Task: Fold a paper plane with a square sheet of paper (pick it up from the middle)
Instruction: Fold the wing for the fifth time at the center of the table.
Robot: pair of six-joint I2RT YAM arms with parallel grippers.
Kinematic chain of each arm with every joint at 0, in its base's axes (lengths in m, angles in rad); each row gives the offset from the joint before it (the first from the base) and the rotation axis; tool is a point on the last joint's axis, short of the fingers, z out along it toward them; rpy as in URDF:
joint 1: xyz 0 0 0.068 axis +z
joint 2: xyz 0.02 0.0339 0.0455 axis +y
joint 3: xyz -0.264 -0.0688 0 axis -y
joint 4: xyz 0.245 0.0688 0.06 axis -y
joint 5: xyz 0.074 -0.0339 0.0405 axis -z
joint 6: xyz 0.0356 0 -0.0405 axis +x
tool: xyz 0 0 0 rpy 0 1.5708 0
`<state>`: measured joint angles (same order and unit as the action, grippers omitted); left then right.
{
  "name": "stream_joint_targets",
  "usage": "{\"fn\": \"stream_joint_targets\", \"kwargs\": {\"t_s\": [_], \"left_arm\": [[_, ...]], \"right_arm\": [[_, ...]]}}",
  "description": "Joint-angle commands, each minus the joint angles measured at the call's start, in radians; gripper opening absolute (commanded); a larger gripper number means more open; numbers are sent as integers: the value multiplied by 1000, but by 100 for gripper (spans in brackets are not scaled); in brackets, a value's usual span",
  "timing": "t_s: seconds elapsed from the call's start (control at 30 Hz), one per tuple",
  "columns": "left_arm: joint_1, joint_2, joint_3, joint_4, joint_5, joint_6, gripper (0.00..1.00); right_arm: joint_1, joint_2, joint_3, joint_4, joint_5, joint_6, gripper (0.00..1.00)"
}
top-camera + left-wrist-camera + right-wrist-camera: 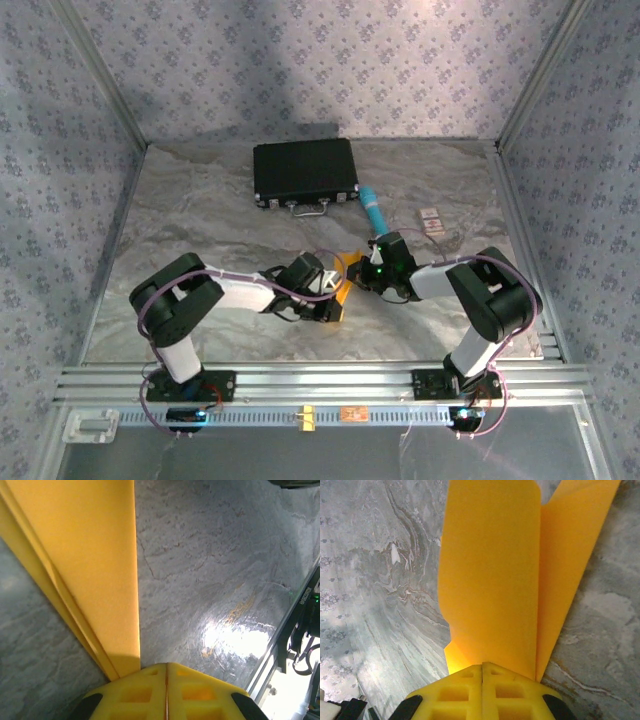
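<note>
Patterned walls (330, 60) close the table (200, 200) on the left, far and right sides, with metal posts in the corners and a ribbed metal rail along the near edge. The table top is grey and marbled, and glossy where light strikes it. It lies bare in the far left corner and in the near right corner.

Both arms reach inward and meet near the middle. A flat black case (304, 172), rectangular with a handle on its near side, sits at the far centre, well apart from the grippers.

The paper (345, 275) is held between the two grippers above the table's middle. It is thin, matte and orange-yellow, and already creased.

From the left wrist, the paper (90, 555) runs straight away from the fingers, with one long clean edge and stacked fold lines on its left. From the right wrist it (490, 565) splits into a broad flap with a rounded corner and a narrower flap angled up to the right. From above the grippers hide its long axis.

The left gripper (330, 290) (166, 672) has its yellow fingers pressed together on the paper's end. The right gripper (365, 270) (482, 667) is likewise pinched on the paper.

A teal tube (374, 210) lies just beyond the right wrist, pointing toward the case. A small card (431, 220) rests near it.
</note>
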<state>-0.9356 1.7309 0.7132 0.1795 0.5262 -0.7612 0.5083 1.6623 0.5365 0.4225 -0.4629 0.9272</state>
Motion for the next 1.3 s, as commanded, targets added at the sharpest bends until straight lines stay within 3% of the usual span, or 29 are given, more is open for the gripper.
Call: {"fn": "stream_joint_targets", "kwargs": {"t_s": [0.0,0.3,0.47,0.67,1.27], "left_arm": [[-24,-27,-58,-139,-5,-4,9],[-28,-212,-108,-97,-54,-5,4],[41,-297,-87,-38,-55,2,6],[121,-174,37,-60,3,12,6],[89,95,212,-32,34,-12,4]], "right_arm": [[-15,39,-35,-172,84,-27,5],[-13,35,-38,-156,72,-17,5],[-11,24,-40,-157,73,-11,5],[-11,20,-43,-150,69,-6,5],[-11,23,-44,-136,61,0,6]]}}
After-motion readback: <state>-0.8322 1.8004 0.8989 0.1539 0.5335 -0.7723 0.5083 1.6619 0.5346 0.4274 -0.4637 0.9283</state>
